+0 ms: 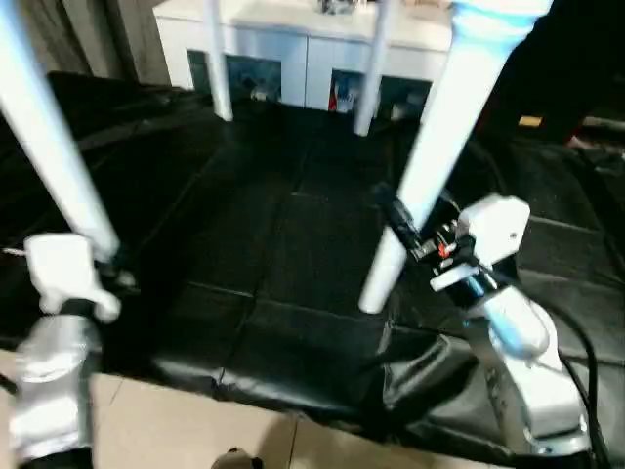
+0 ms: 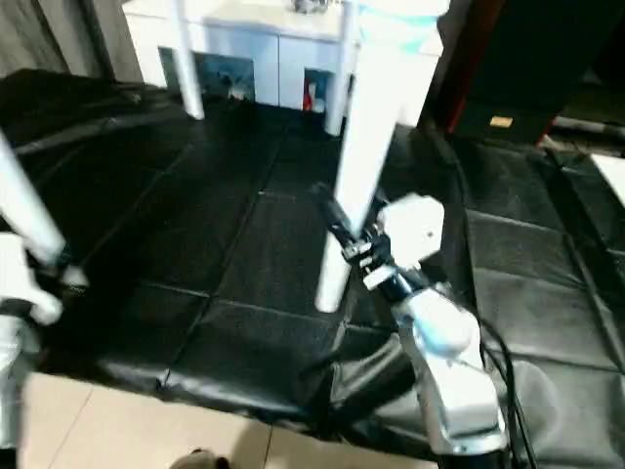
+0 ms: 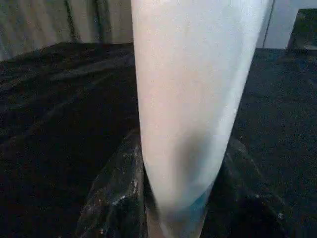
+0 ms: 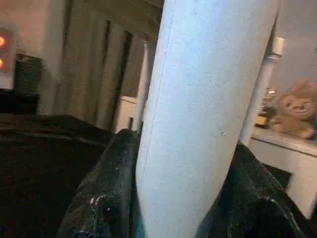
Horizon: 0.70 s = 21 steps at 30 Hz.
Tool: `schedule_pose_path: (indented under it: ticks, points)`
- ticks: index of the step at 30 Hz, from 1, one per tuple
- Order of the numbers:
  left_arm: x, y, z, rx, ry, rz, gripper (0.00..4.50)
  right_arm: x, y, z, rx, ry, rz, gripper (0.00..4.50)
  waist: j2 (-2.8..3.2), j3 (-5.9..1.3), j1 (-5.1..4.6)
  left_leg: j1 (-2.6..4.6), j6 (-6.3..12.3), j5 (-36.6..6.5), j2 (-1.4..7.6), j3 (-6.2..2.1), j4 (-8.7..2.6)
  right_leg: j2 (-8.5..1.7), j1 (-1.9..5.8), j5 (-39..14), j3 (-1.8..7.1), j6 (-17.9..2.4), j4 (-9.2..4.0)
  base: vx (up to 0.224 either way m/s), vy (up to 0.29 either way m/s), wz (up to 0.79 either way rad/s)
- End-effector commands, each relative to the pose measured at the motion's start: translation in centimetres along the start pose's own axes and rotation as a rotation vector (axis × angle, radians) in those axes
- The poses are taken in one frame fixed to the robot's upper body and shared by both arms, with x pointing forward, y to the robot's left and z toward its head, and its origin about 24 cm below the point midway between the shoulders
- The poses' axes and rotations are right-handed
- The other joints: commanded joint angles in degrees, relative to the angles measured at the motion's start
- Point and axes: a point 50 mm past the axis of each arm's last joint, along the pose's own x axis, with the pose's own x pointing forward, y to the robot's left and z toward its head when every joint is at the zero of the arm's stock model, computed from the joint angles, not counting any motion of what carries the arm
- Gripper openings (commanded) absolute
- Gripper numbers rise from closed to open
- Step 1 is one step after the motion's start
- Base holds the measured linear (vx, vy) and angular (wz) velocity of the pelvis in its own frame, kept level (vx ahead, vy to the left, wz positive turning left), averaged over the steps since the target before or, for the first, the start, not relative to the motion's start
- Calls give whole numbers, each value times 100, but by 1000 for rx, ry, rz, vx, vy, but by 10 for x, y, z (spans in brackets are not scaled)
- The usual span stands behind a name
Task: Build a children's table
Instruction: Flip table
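So the right gripper (image 1: 398, 223) was clamped on one of the white table legs (image 1: 444, 127) — in the right wrist view you could see a black finger (image 4: 101, 198) pressed up against each side of the tube, no gap at all. That leg ran up at a slant from its free end, which sat low over the black mat (image 1: 283, 244), to its wider top near the upper edge of the head view, so the table was standing up on its legs with the robot holding it low down.

The left gripper (image 1: 115, 262) was doing the same thing on the near left leg (image 1: 44, 127): the left wrist view showed the tube wedged tight between its two black fingers (image 3: 111, 198), touching on both sides. That leg leaned the other way, its top running out past the upper left corner.

Two more legs were standing further back — a far left one (image 1: 217, 68) and a far right one (image 1: 371, 73) — both resting on the mat just in front of the white cabinet (image 1: 283, 44) with the glass doors. The tabletop itself was above the frame, couldn't see it.

Past the mat's near edge there was a strip of pale tiled floor (image 1: 176, 430). In the right wrist view a teddy bear (image 4: 297, 111) sat on the cabinet top.
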Motion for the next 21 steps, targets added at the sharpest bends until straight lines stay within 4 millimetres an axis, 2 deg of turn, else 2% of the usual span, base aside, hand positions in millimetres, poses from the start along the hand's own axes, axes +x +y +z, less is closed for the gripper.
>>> schedule_pose_path:
  ticks: [1,2,3,4,5,6,7,9,10,12,15,16,17,18,20,21]
  points:
    - [6,8,19,78,-79,12,149,-16,-10,-30,-95,187,-12,181,168,-261,-113,314,-454,-3439,108,-107,-570,-91,-33,-2603,51,-418,-537,0,0,0]
    - [6,8,19,86,-81,17,149,-17,-8,-31,-87,190,0,181,162,-246,-136,362,-471,-3696,103,-128,-570,-91,-39,-2944,31,-360,-588,0,0,0]
    - [7,9,21,94,-88,9,149,-18,-5,-35,-80,206,25,181,170,-260,-146,364,-478,-3710,108,-151,-574,-112,-17,-2999,31,-357,-591,0,0,0]
    - [7,10,21,97,-81,2,149,-19,-1,-36,-46,204,63,181,172,-267,-154,353,-473,-3674,108,-159,-578,-116,-6,-2954,32,-370,-585,0,0,0]
    - [7,11,20,112,-77,3,184,-20,0,-36,-57,194,63,216,178,-274,-172,342,-469,-3652,116,-167,-591,-108,0,-2819,33,-407,-569,0,0,0]
    - [6,13,21,125,-83,3,205,-21,2,-37,-16,185,73,237,155,-273,-189,339,-461,-3681,119,-165,-592,-102,-13,-2753,31,-435,-568,0,0,0]
    - [6,14,21,127,-81,7,219,-21,2,-37,-13,182,70,251,159,-280,-200,344,-448,-3697,116,-165,-588,-104,-14,-2733,32,-446,-567,0,0,0]
    - [4,19,21,122,-85,24,224,-23,2,-40,21,165,55,258,139,-282,-239,309,-439,-3719,124,-176,-602,-112,12,-2689,27,-497,-556,0,0,0]
    - [1,21,22,117,-95,23,235,-24,1,-41,38,151,32,272,134,-272,-261,300,-440,-3801,126,-182,-610,-111,0,-2735,24,-523,-568,0,0,0]
    - [-2,23,23,110,-102,18,263,-24,0,-38,54,132,12,299,103,-288,-304,276,-423,-3798,127,-194,-617,-118,35,-2708,7,-567,-544,0,0,0]
    - [-6,23,25,107,-116,7,281,-25,0,-37,74,122,1,318,134,-298,-362,234,-390,-3703,132,-211,-640,-131,77,-2543,4,-624,-512,0,0,0]
    - [-8,23,26,99,-124,5,292,-26,-1,-37,79,120,-7,331,123,-287,-370,228,-373,-3692,134,-199,-639,-127,63,-2548,8,-630,-525,0,0,0]
    - [-10,22,28,97,-132,5,305,-27,-3,-35,81,110,-15,342,136,-277,-356,262,-361,-3747,135,-188,-623,-129,29,-2639,14,-637,-543,0,0,0]
    - [-13,23,29,97,-138,6,305,-29,-4,-33,83,96,-29,342,124,-270,-356,277,-344,-3769,137,-172,-609,-128,7,-2713,22,-635,-565,0,0,0]
    - [-19,25,30,85,-159,19,337,-33,-5,-28,105,73,-42,374,123,-256,-339,291,-320,-3777,135,-160,-598,-119,-19,-2811,32,-602,-588,0,0,0]
    - [-22,28,30,75,-172,36,345,-36,-4,-26,110,67,-44,381,189,-261,-324,299,-334,-3790,129,-174,-604,-120,-14,-2802,29,-596,-576,0,0,0]
